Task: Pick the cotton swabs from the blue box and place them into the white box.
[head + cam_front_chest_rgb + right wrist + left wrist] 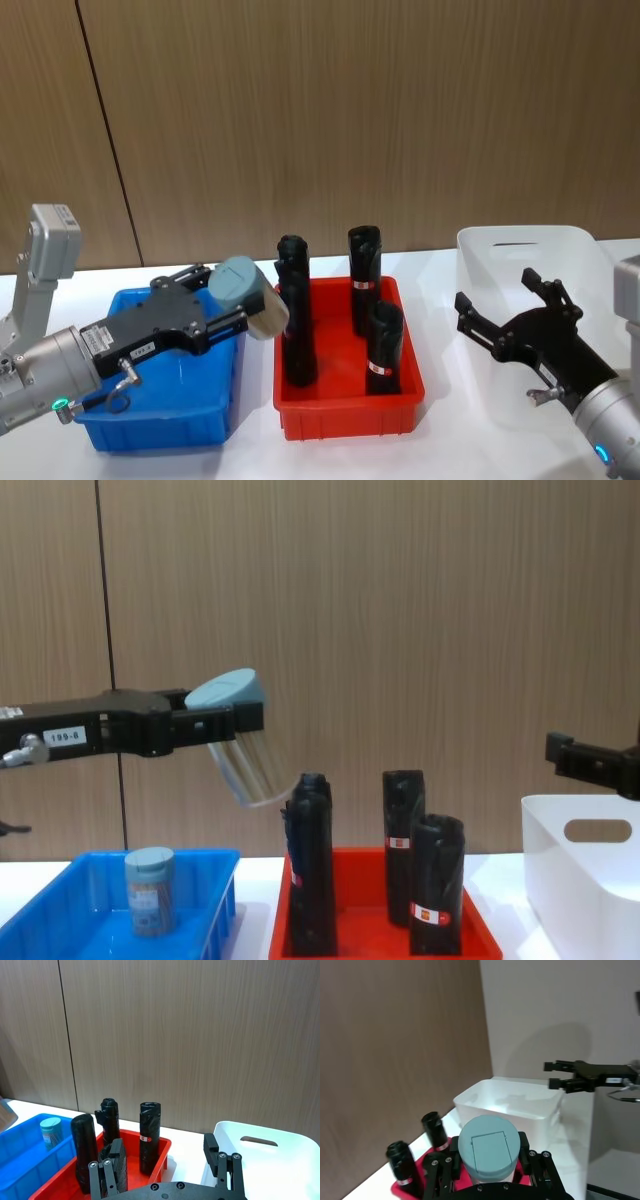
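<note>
Left gripper: clenched on one jar of cotton swabs, black fingers on either side of it just under the lid.
Left arm pose: comes in from the left, about level in the chest view, raised well above the table; in the head view the forearm slopes down toward the lower left.
Held jar: tilted, with its grey-blue lid up and back toward the wrist and its clear body slanting down and away from the gripper.
Blue box: directly below the gripper and arm, with the gripper tip over its right-hand part.
Second jar: upright in the blue box, below the gripper and back toward the arm side.
Red bin: just right of the gripper and lower, beside the blue box.
Black rolls: four stand upright in the red bin. The top of the nearest one is just beside the held jar's lower end; cannot tell if they touch. Two of the others are farther right.
White box: well right of the gripper, beyond the red bin.
Right gripper: fingers spread, empty, hovers over the white box's left part, pointing toward the left gripper.
Background: wood-panel wall.
</note>
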Action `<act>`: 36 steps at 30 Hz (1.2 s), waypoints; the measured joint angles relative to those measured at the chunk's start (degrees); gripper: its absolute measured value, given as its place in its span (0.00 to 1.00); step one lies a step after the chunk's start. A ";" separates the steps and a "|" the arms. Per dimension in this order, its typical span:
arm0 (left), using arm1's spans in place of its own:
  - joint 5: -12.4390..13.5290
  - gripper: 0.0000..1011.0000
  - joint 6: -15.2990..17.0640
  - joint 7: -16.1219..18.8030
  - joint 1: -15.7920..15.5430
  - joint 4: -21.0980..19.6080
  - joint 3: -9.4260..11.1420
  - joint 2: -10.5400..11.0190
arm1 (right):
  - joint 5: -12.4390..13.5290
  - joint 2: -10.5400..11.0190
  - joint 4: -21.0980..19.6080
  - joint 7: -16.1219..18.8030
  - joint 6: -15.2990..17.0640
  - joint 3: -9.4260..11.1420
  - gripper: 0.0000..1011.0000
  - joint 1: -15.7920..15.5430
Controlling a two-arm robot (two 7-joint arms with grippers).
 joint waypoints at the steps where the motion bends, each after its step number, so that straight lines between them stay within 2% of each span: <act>1: -0.09 0.65 -0.07 -0.61 -0.06 0.06 0.03 0.03 | 0.00 0.00 0.00 0.00 0.00 0.00 0.99 0.00; 2: -0.30 0.65 -0.24 -1.94 -0.20 0.21 0.08 0.09 | 0.00 0.00 0.00 0.00 0.00 0.00 0.99 0.00; 8: -0.51 0.65 -0.42 -4.96 -0.46 0.42 0.23 0.44 | 0.00 0.00 0.00 0.00 0.00 0.00 0.99 0.00; 36: -1.42 0.65 -0.54 -10.68 -0.92 1.53 1.54 1.01 | 0.00 0.00 0.00 0.00 0.00 0.00 0.99 0.00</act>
